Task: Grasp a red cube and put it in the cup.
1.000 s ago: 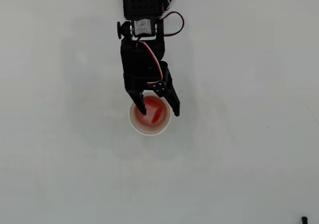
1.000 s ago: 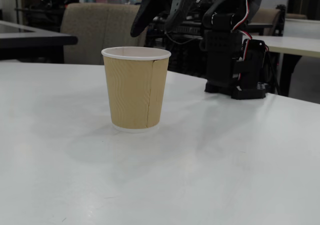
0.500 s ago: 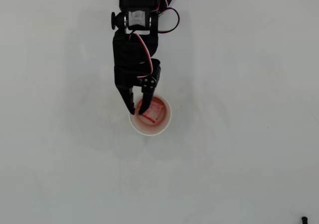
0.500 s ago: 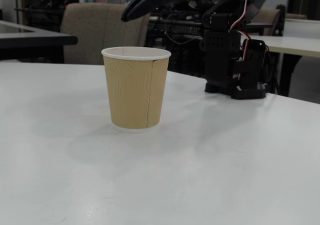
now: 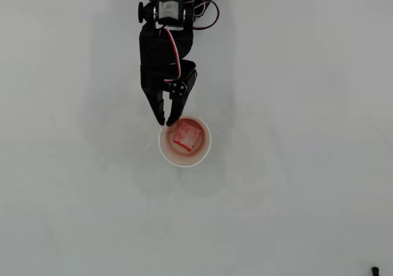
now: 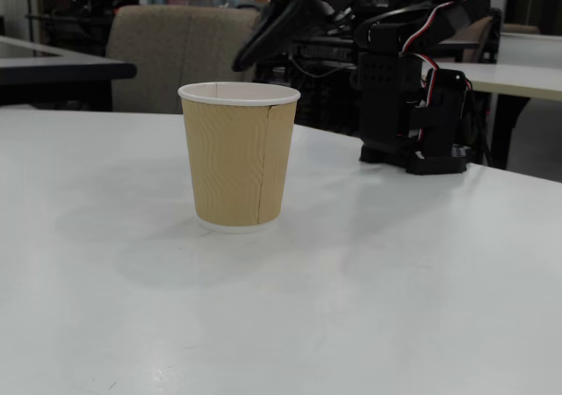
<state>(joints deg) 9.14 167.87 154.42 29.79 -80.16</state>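
Note:
The red cube (image 5: 187,135) lies on the bottom of the cup (image 5: 184,164), free of the gripper. In the fixed view the cup (image 6: 237,154) is a tan ribbed paper cup with a white rim, standing upright, and the cube is hidden inside it. My gripper (image 5: 166,122) hangs just beyond the cup's upper-left rim in the overhead view, its fingers drawn together with nothing between them. The fixed view shows the gripper (image 6: 245,61) above and behind the rim, clear of the cup.
The arm's black base (image 6: 413,105) stands behind the cup on the white table (image 6: 369,307). A small dark object (image 5: 374,270) sits at the bottom right edge of the overhead view. Chairs and other tables fill the background.
The gripper went from open over the cup to shut and pulled back toward the base, off the cup's opening. The cube stays lying in the cup.

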